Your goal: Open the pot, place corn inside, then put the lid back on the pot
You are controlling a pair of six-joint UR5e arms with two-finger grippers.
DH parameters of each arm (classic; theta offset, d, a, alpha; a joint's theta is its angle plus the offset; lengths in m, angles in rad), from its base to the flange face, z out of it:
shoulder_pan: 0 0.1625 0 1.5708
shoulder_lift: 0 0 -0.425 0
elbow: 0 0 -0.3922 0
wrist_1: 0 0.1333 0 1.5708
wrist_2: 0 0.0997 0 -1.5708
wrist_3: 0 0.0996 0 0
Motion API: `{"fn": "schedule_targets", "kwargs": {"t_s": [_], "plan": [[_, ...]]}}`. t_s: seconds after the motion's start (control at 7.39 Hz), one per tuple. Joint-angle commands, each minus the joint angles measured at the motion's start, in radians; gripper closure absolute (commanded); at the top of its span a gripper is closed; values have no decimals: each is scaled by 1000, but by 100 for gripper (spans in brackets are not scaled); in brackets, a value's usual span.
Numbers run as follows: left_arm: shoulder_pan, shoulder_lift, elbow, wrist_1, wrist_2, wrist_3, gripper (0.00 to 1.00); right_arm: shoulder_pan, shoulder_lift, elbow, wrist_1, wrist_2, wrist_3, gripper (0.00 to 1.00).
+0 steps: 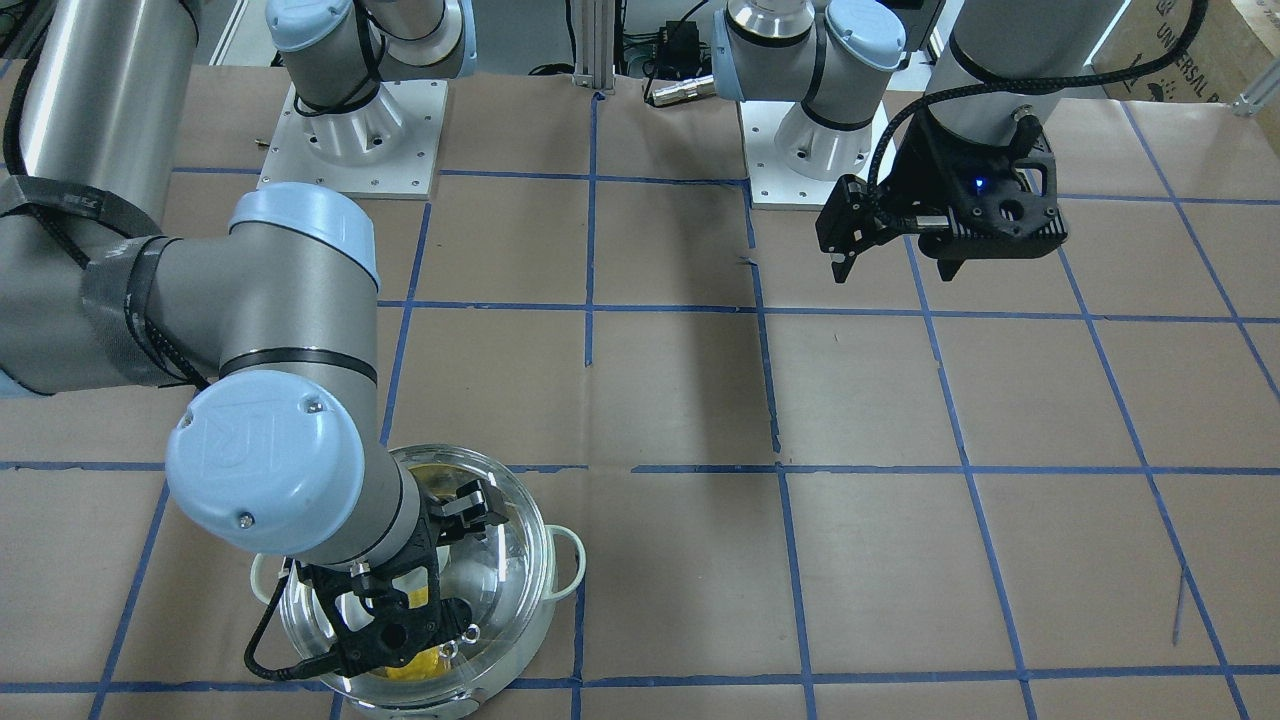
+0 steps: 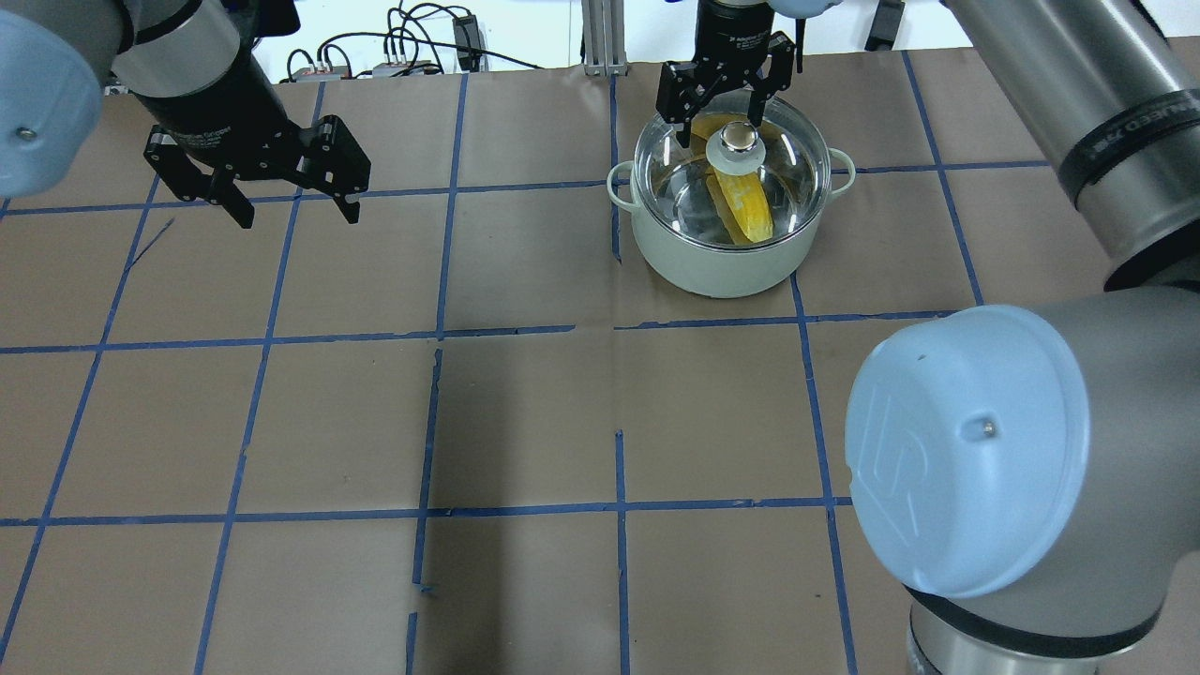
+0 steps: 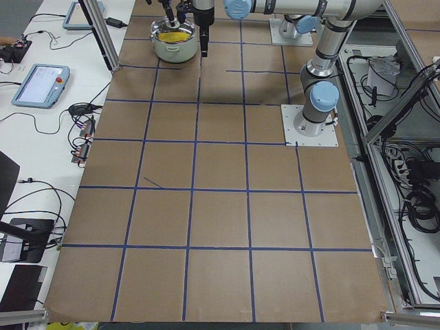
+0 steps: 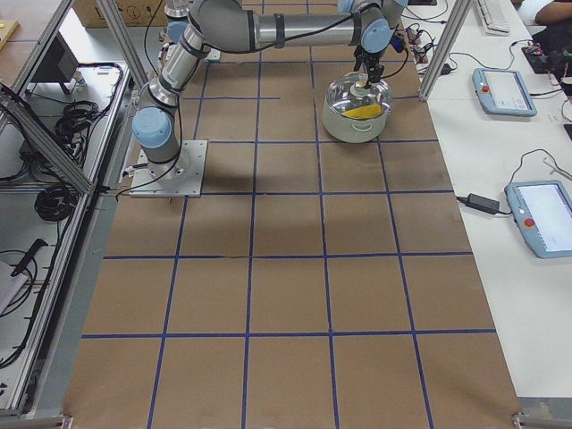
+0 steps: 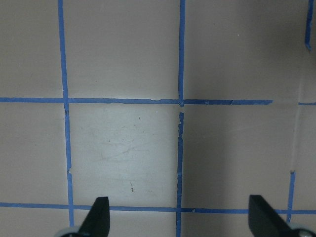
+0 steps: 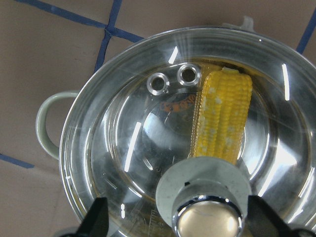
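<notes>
The mint-green pot (image 2: 722,267) stands at the far right of the table, with the clear glass lid (image 2: 783,164) seated on it. The yellow corn (image 2: 747,208) lies inside, seen through the glass; it also shows in the right wrist view (image 6: 222,118). My right gripper (image 2: 717,122) is open just above the lid, with its fingers wide apart on either side of the knob (image 6: 207,210) and not touching it. My left gripper (image 2: 298,211) is open and empty over bare table at the far left; it also shows in the left wrist view (image 5: 180,219).
Brown paper with a blue tape grid (image 2: 619,328) covers the table. The right arm's elbow (image 2: 975,450) looms large at the overhead view's near right. Both arm bases (image 1: 350,130) stand on white plates at the robot's side. Tablets and cables (image 4: 541,214) lie on the side bench.
</notes>
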Motion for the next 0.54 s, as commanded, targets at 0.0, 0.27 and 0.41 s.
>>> {"fn": "schedule_targets", "kwargs": {"t_s": [0.0, 0.27, 0.41], "plan": [[0, 0, 0, 0, 0, 0, 0, 1, -1, -12, -12, -5, -20, 1], [2, 0, 0, 0, 0, 0, 0, 7, 20, -61, -12, 2, -23, 1], [2, 0, 0, 0, 0, 0, 0, 12, 27, -60, -12, 5, -22, 1]]}}
